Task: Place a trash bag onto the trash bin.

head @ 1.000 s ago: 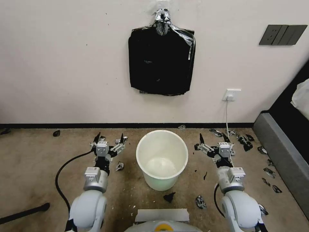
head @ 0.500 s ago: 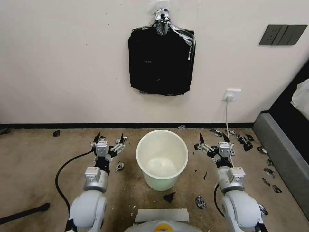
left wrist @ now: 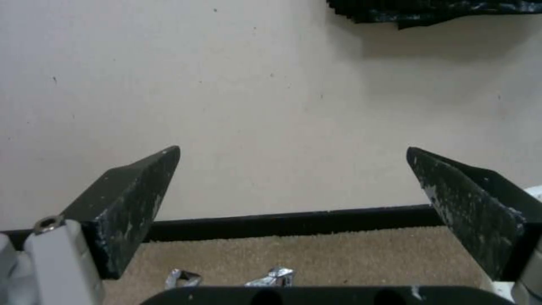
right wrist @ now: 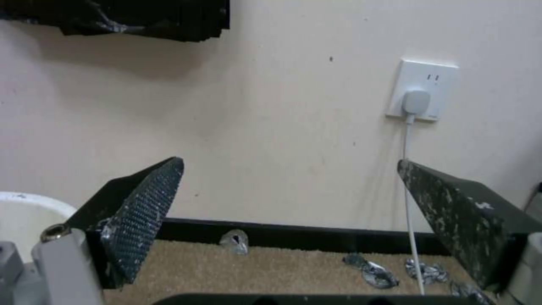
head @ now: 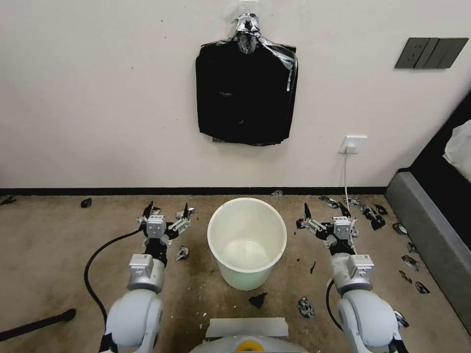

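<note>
The cream-white trash bin (head: 247,274) stands upright and bare on the carpet before me, its rim also in the right wrist view (right wrist: 23,203). No loose trash bag is in view. My left gripper (head: 167,206) hovers left of the bin, open, with nothing between its fingers (left wrist: 292,149). On the bin's other side my right gripper (head: 324,207) is open too and holds nothing (right wrist: 290,160). Both point toward the wall.
A flat stack of black bags (head: 245,93) hangs taped to the wall above the bin. Torn black scraps (head: 368,212) litter the carpet, mostly at the right. A wall socket (head: 353,144) with a white cable, a grey furniture edge (head: 431,235) and a black cable (head: 98,255) lie nearby.
</note>
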Available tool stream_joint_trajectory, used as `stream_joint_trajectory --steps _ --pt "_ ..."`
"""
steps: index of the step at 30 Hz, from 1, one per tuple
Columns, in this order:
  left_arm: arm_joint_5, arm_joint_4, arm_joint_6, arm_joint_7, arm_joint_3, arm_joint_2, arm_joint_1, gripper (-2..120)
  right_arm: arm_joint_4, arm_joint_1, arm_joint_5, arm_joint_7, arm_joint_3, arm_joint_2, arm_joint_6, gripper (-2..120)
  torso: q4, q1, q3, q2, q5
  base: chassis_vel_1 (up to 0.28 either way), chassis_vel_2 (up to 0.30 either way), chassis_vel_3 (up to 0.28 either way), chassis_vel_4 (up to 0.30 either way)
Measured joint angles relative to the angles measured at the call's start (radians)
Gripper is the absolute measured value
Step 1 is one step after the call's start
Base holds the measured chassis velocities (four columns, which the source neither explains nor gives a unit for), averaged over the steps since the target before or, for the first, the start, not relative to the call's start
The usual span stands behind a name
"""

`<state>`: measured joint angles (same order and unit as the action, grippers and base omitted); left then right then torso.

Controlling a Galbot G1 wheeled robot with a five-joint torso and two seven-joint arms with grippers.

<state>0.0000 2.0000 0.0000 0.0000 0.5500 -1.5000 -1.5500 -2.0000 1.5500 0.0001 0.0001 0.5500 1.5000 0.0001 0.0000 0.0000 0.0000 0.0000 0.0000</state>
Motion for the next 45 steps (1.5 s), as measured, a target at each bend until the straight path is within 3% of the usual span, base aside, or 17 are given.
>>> stream_joint_trajectory --steps 35,39,40,42,45 --pt "0.0 0.018 -0.016 -0.009 -0.001 -0.001 -0.015 100 -0.019 0.015 -0.004 0.008 0.0 -0.002 0.013 100 0.0 0.0 0.0 0.0 0.0001 0.0 0.0 0.0 0.0" --pt "0.006 0.16 -0.15 -0.077 -0.025 -0.018 -0.134 100 -0.162 0.135 -0.052 0.082 0.013 -0.019 0.126 100 0.0 0.0 0.0 0.0 0.0001 0.0 0.0 0.0 0.0" --pt "0.006 0.16 -0.15 -0.077 -0.025 -0.018 -0.134 100 -0.162 0.135 -0.052 0.082 0.013 -0.019 0.126 100 0.0 0.0 0.0 0.0 0.0001 0.0 0.0 0.0 0.0" --pt "0.01 0.249 -0.235 -0.119 -0.038 -0.028 -0.206 100 -0.251 0.209 -0.082 0.128 0.02 -0.031 0.197 100 0.0 0.0 0.0 0.0 0.0 0.0 0.0 0.0 0.0" --pt "0.001 0.299 -0.282 -0.121 -0.051 -0.021 -0.254 100 -0.287 0.253 -0.054 0.15 -0.006 -0.043 0.234 100 0.0 0.0 0.0 0.0 0.0003 0.0 0.0 0.0 0.0"
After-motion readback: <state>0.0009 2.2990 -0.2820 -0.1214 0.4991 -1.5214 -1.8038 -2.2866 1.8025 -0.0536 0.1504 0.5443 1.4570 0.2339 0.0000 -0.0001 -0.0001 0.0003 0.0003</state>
